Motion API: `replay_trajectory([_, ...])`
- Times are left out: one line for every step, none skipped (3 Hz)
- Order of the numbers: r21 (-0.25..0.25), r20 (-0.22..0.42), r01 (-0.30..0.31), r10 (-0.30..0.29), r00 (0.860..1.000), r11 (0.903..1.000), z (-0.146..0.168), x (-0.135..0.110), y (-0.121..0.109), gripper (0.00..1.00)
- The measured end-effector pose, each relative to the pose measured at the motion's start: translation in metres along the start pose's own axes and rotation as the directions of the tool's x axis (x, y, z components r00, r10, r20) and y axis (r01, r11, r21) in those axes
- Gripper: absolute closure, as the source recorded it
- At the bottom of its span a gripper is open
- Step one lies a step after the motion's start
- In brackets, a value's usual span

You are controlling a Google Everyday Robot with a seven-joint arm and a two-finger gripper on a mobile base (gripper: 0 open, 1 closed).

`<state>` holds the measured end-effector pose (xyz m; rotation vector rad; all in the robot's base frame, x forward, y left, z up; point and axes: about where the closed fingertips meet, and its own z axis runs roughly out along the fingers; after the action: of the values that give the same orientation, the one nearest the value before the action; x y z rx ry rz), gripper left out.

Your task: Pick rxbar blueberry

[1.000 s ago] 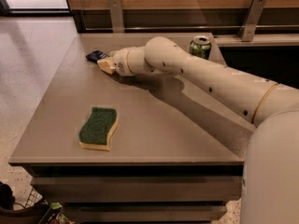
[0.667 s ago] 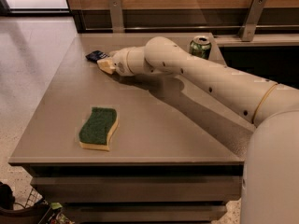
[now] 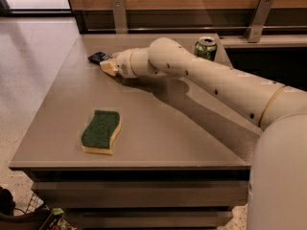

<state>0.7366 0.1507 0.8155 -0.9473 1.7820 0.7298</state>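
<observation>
The rxbar blueberry point(image 3: 99, 57) is a small flat dark navy bar lying near the far left edge of the grey table point(image 3: 158, 123). My gripper point(image 3: 108, 66) is at the end of the long white arm, low over the table, with its pale tip touching or just beside the bar's right end. The bar's right end is partly hidden by the gripper.
A green-and-yellow sponge point(image 3: 101, 131) lies at the front left of the table. A green drink can point(image 3: 206, 48) stands at the far right, behind my arm. A rail with metal brackets runs along the back. The floor drops off to the left.
</observation>
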Motion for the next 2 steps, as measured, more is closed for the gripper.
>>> replay_trajectory([0.000, 0.000, 0.000, 0.000, 1.000, 1.0000, 0.0001, 0.0000, 0.0001, 1.00])
replay_trajectory([0.000, 0.000, 0.000, 0.000, 1.000, 1.0000, 0.0001, 0.0000, 0.0001, 1.00])
